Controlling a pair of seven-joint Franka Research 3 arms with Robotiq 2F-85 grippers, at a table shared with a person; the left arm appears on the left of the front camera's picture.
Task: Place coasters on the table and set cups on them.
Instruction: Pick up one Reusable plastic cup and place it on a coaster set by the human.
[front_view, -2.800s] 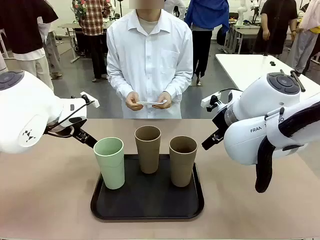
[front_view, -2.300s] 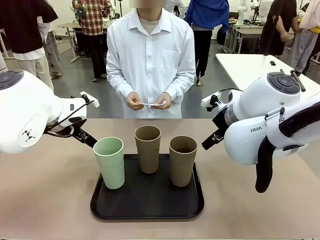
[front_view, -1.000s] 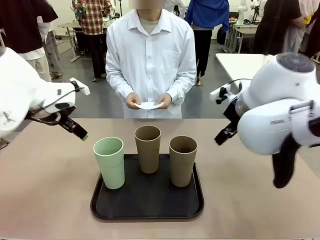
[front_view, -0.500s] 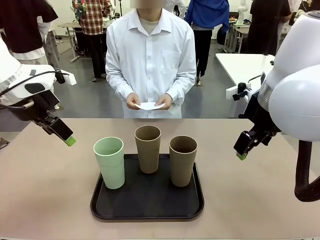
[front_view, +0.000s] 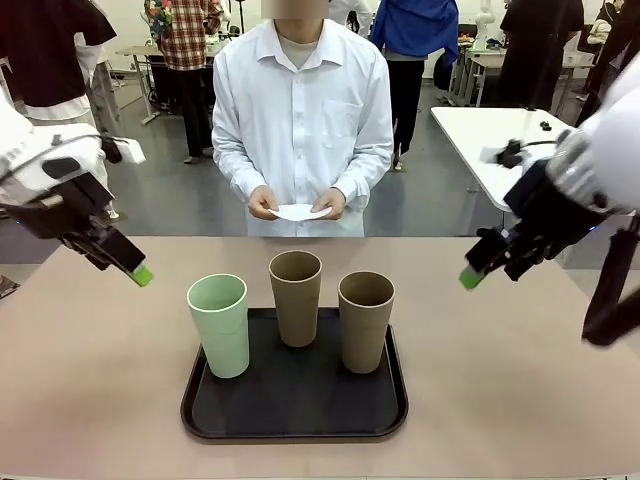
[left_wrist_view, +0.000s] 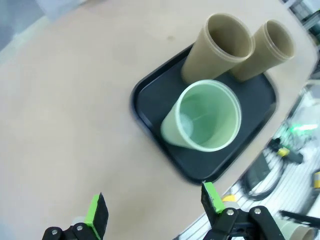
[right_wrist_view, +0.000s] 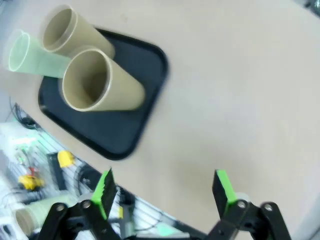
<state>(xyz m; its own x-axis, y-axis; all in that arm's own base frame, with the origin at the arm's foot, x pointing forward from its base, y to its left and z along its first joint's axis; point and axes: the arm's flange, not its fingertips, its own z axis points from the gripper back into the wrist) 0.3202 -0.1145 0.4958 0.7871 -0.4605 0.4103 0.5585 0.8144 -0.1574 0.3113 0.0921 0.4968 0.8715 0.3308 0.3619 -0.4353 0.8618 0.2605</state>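
Three cups stand upright on a black tray (front_view: 295, 410): a mint green one (front_view: 218, 325) at the left and two tan ones (front_view: 296, 297) (front_view: 365, 320). Across the table (front_view: 90, 390), a person holds the white coasters (front_view: 297, 212) in both hands at waist height. My left gripper (front_view: 135, 270) hangs open and empty above the table, left of the tray. My right gripper (front_view: 472, 275) hangs open and empty to the tray's right. The left wrist view looks past the left gripper (left_wrist_view: 154, 207) into the mint cup (left_wrist_view: 205, 117). Beyond the right gripper (right_wrist_view: 164, 190) in its wrist view lies a tan cup (right_wrist_view: 95, 87).
Bare tabletop lies on both sides of the tray (left_wrist_view: 145, 107) and between it and the person. A white table (front_view: 490, 130) stands behind at the right. Other people stand farther back in the room.
Both arms have swung outward, away from the cups, and both grippers now show clear of their arms. The cups have not moved. The person still holds the coasters.
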